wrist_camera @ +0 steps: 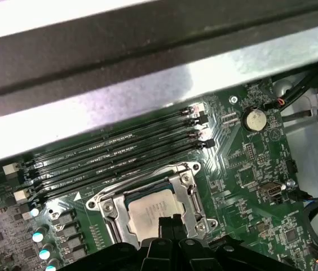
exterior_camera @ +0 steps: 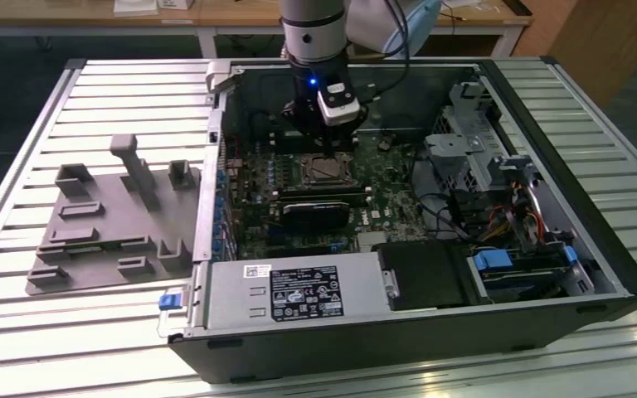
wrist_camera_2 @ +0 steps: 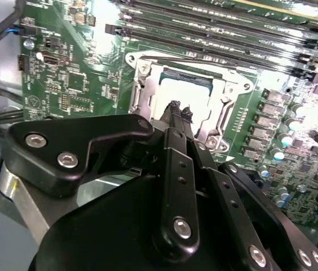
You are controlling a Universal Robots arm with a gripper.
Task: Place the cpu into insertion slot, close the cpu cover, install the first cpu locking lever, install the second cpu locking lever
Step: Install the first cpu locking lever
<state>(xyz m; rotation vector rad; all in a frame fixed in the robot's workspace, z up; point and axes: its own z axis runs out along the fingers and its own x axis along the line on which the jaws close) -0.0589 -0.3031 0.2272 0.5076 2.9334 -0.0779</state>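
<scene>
The cpu [wrist_camera: 149, 213] lies flat in the insertion slot [exterior_camera: 327, 170] on the green board, its pale metal top showing. The cpu cover [wrist_camera: 109, 208] is folded down around it as a silvery frame. In the second wrist view the cpu [wrist_camera_2: 177, 90] shows through the cover [wrist_camera_2: 228, 91] window. A thin wire lever [wrist_camera: 142, 176] runs along one side of the socket. My gripper [wrist_camera: 171, 223] hangs just over the chip's edge with its black fingertips [wrist_camera_2: 174, 108] pressed together and nothing between them. Whether they touch the chip I cannot tell. In the exterior view the gripper [exterior_camera: 322, 152] stands straight above the socket.
Long black memory slots [wrist_camera: 119, 152] run beside the socket, under the case's metal wall [wrist_camera: 148, 84]. A coin battery [wrist_camera: 255, 119] sits on the board. A black card [exterior_camera: 318, 212], a power supply [exterior_camera: 296, 298] and drive bays [exterior_camera: 517, 257] crowd the case. A grey fixture [exterior_camera: 109, 224] lies on the slatted table.
</scene>
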